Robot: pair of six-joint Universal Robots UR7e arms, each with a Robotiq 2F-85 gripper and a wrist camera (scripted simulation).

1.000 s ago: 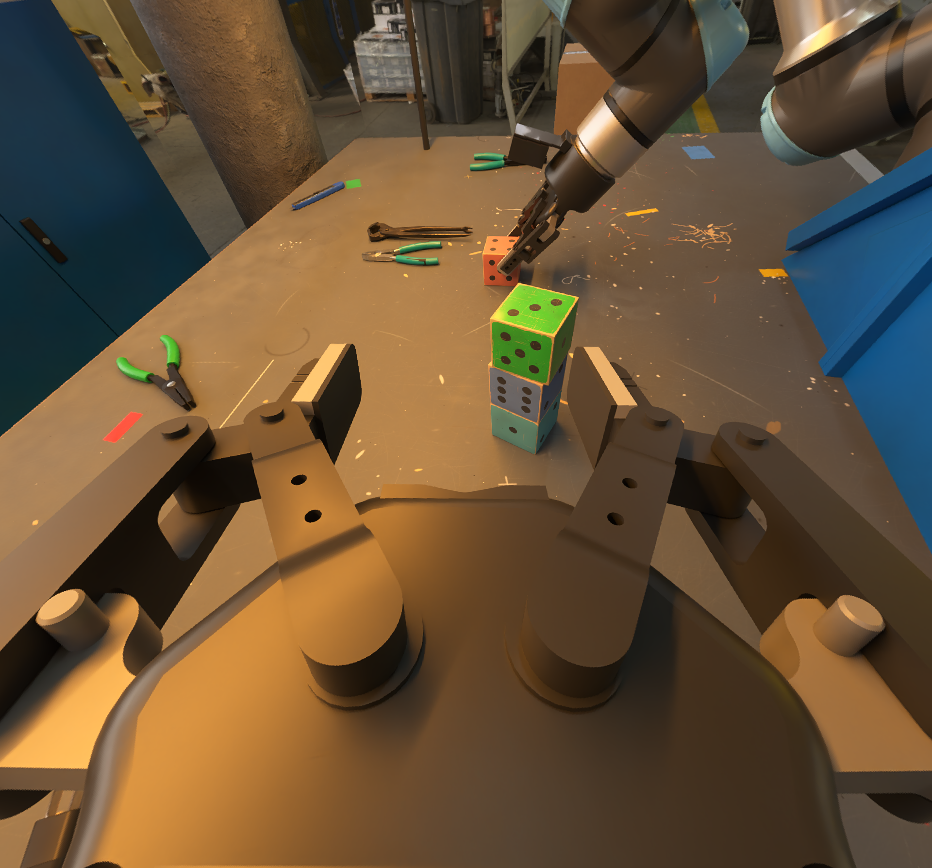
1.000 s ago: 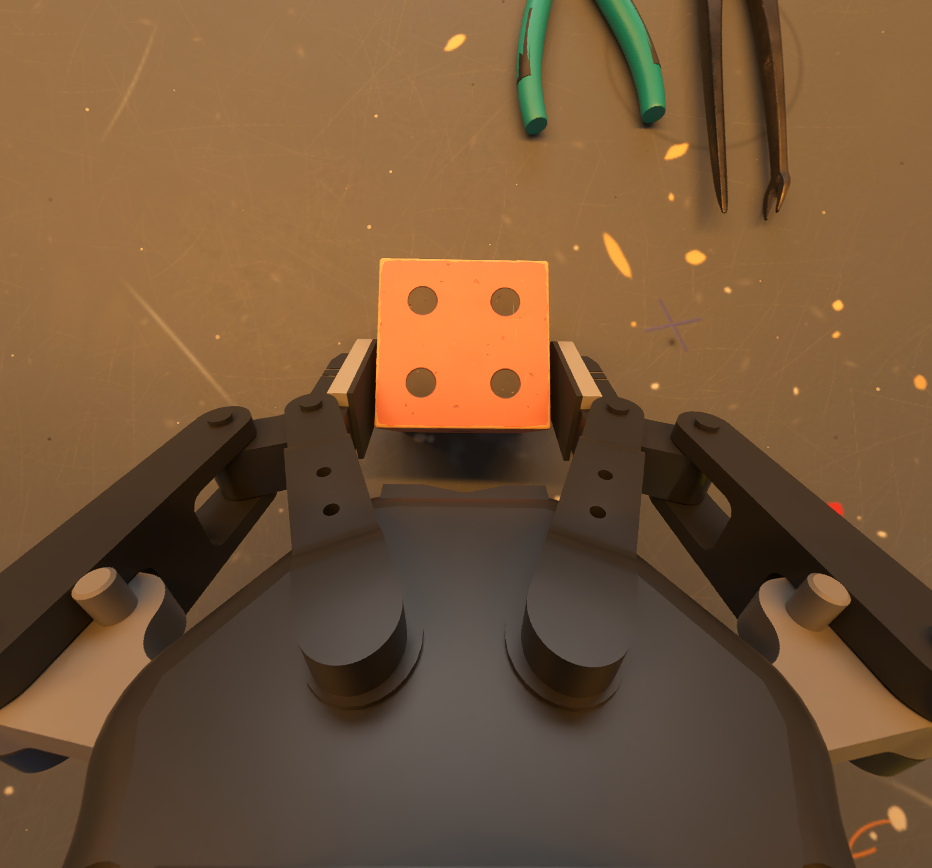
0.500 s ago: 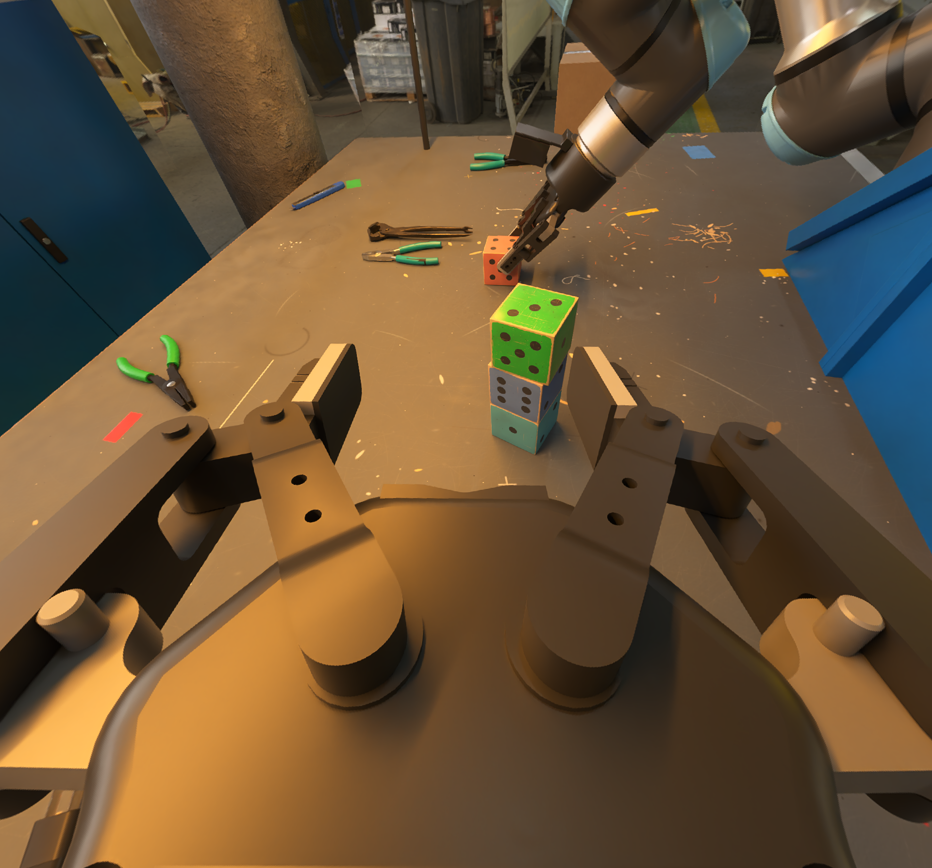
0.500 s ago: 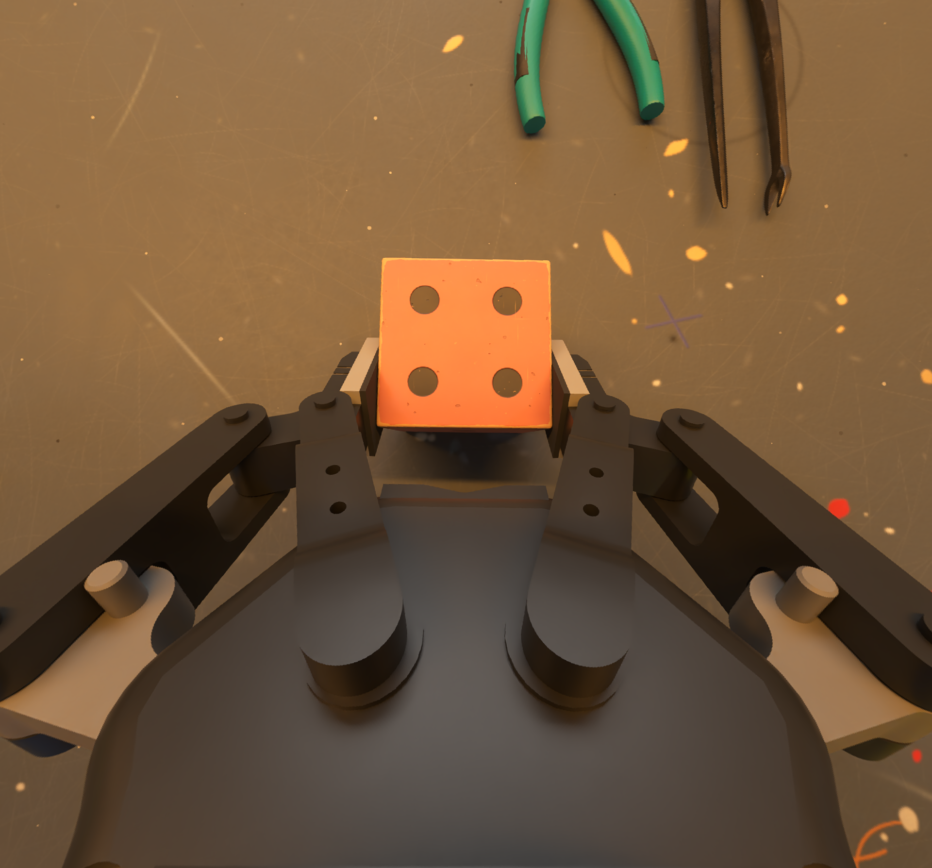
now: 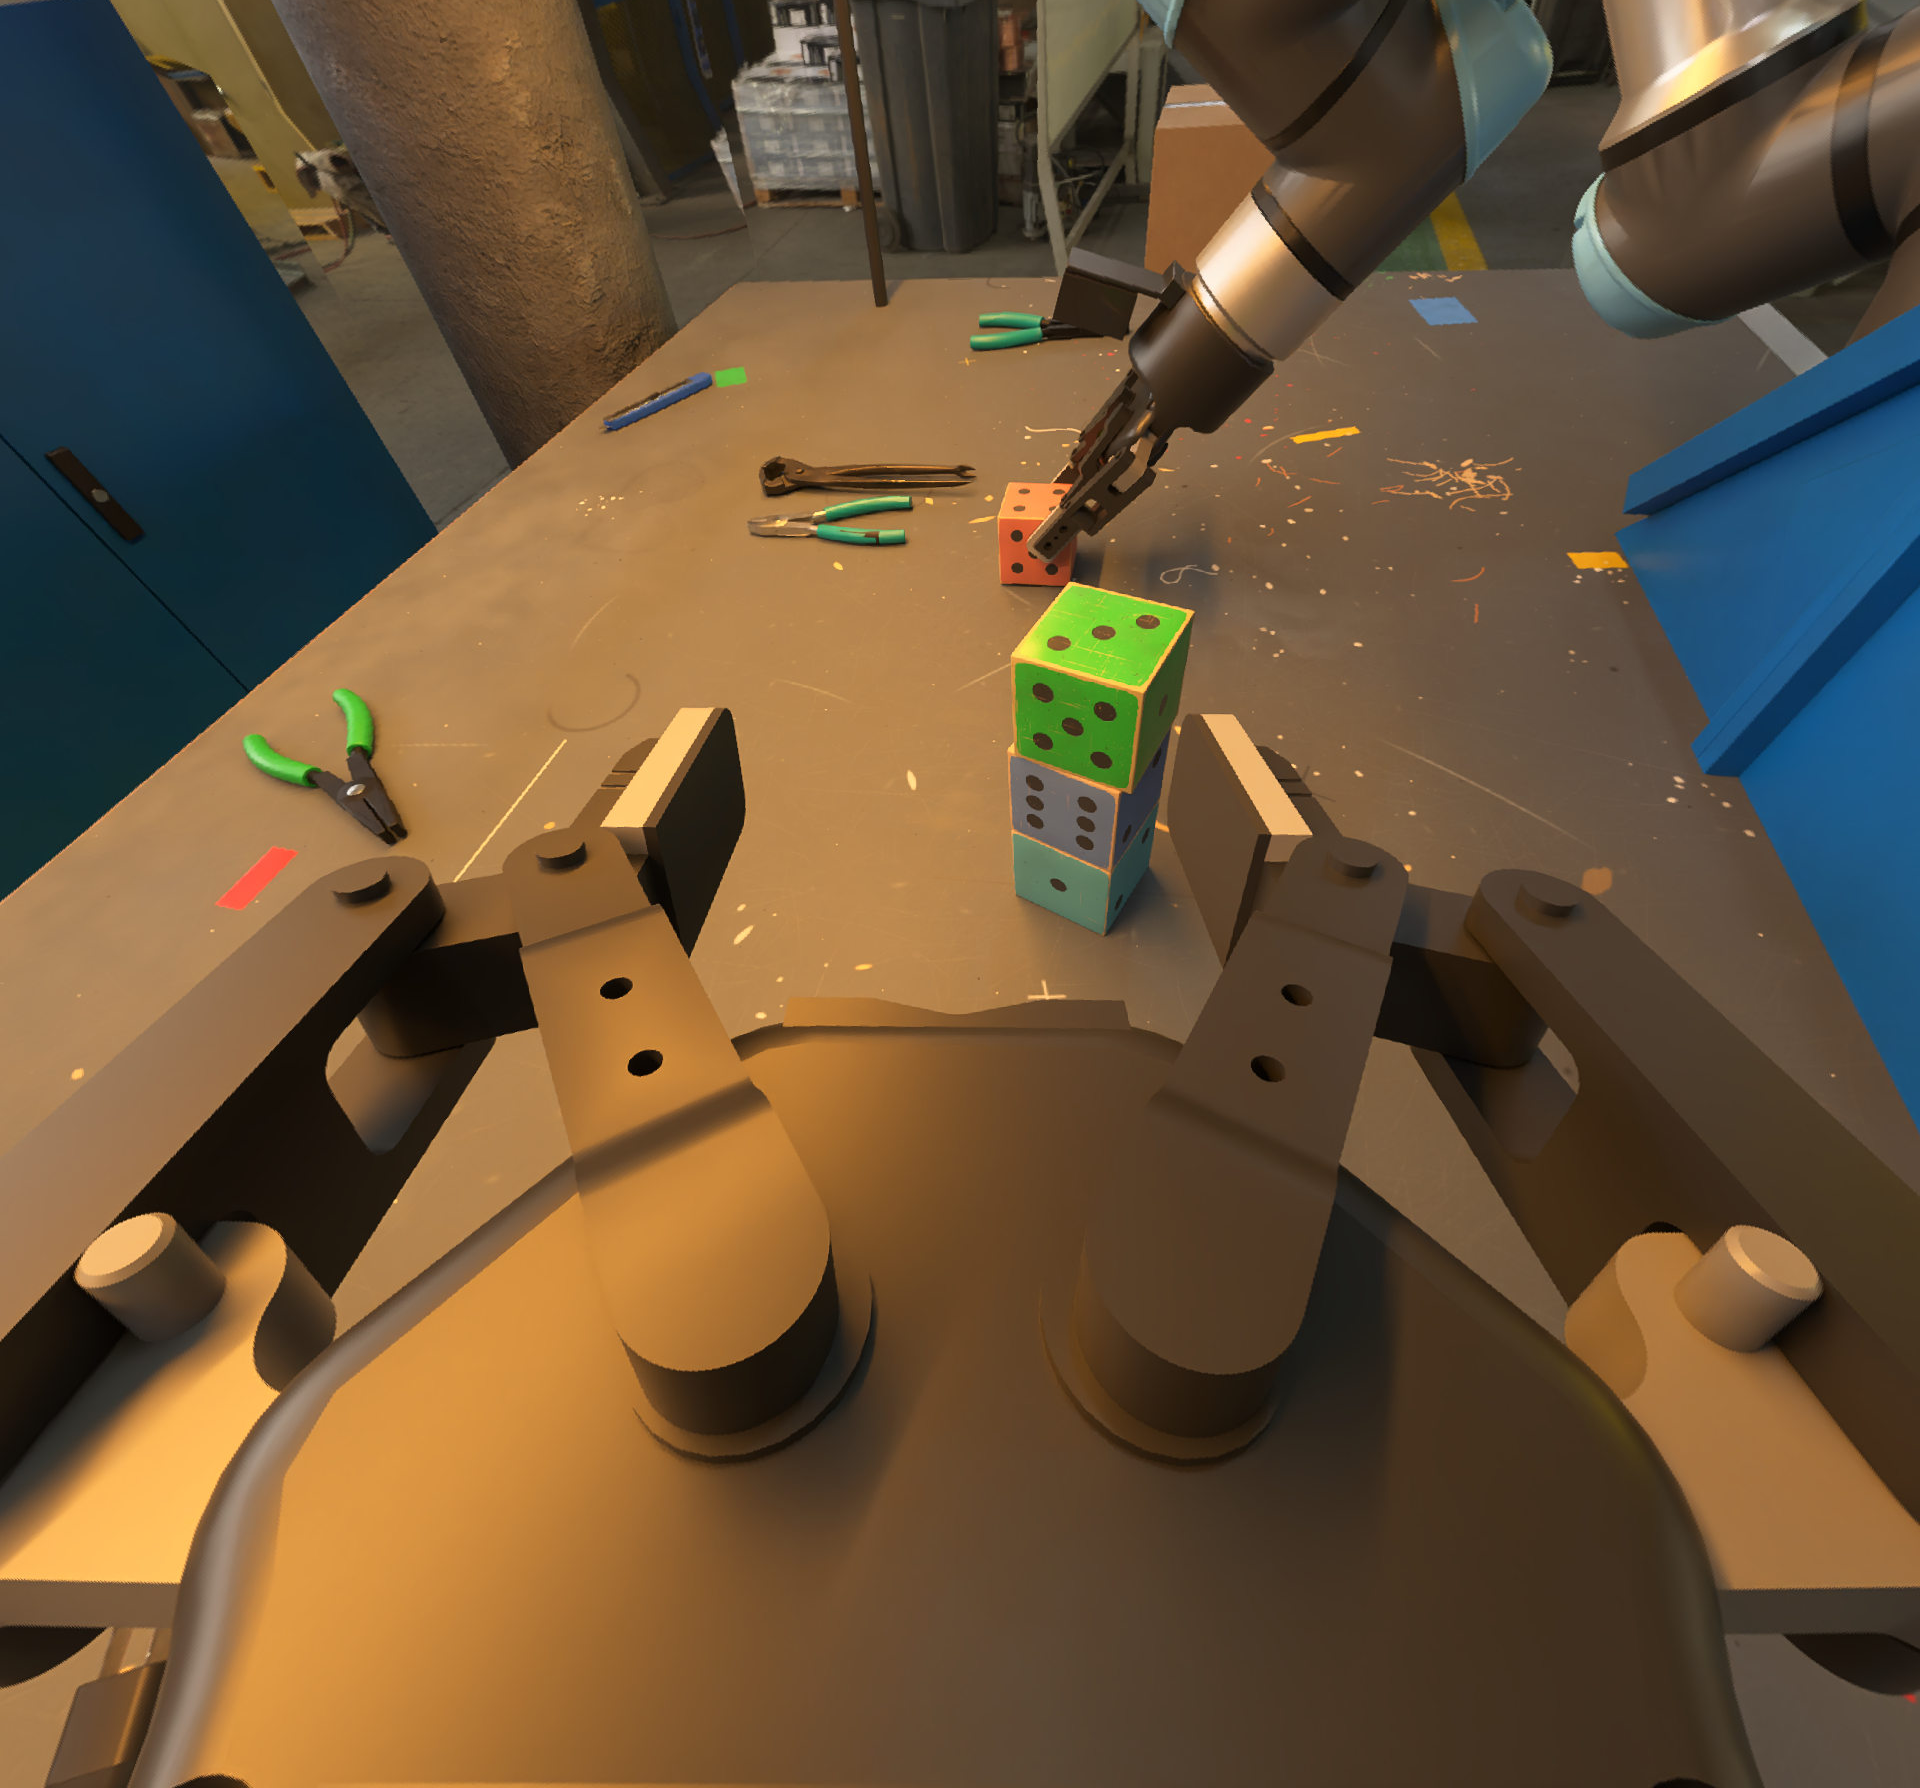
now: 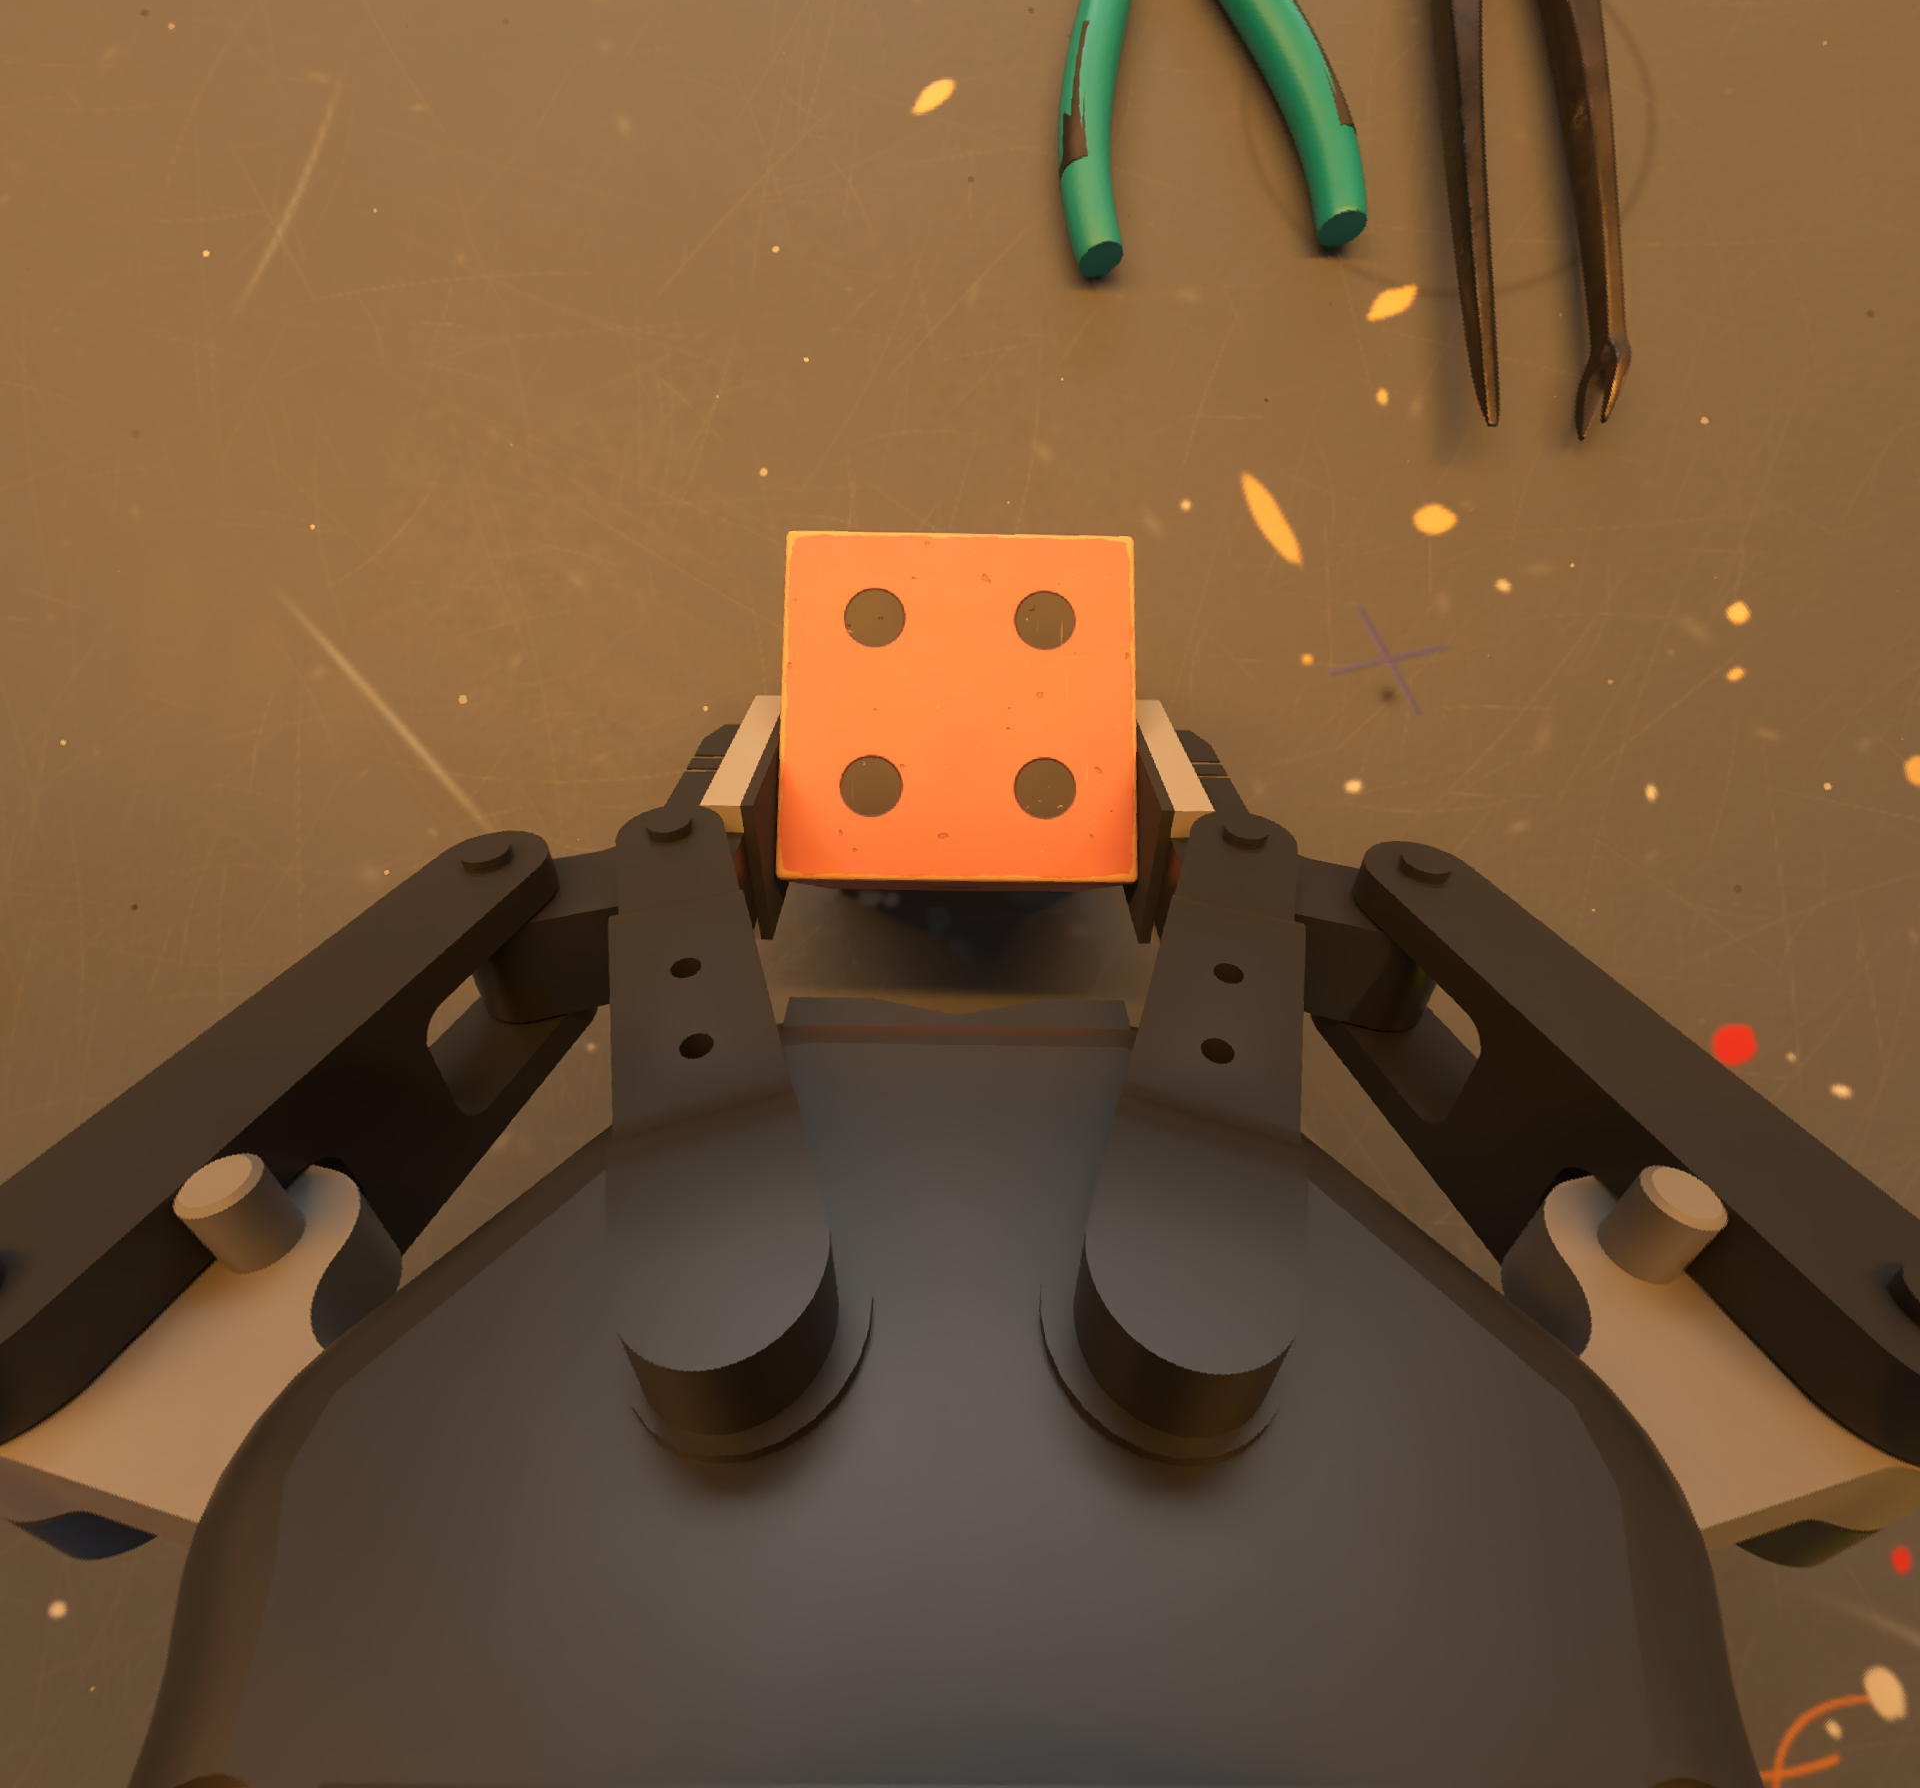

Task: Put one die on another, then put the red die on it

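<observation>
1. The red die point(image 6: 956, 704), a matt orange-red cube with dark round pips, is being gripped by the right gripper point(image 6: 958, 803); its jaws are closed partway, one pad point(image 6: 740, 762) pressed flat to each of two opposite side faces.
2. As a cube, the die is showing no long axis; its four-pip face is being turned straight toward the wrist camera, edges square to the fingers.
3. The die's upper face is showing small specks and pale worn edges. In the left wrist view the red die point(image 5: 1029, 538) is being seen low at the brown scuffed metal table point(image 5: 727, 699); whether it is touching the table cannot be told.
4. Beyond the right gripper's fingertips, green-handled pliers point(image 6: 1205, 76) and dark rusty pincers point(image 6: 1538, 159) are lying on the table.
5. The left gripper point(image 5: 961, 803) is being held wide open, with nothing between its fingers.
6. Just inside its right finger, a three-die stack is standing: a green die point(image 5: 1091, 689) on a grey-blue die point(image 5: 1075, 808) on a teal die point(image 5: 1075, 886).
</observation>
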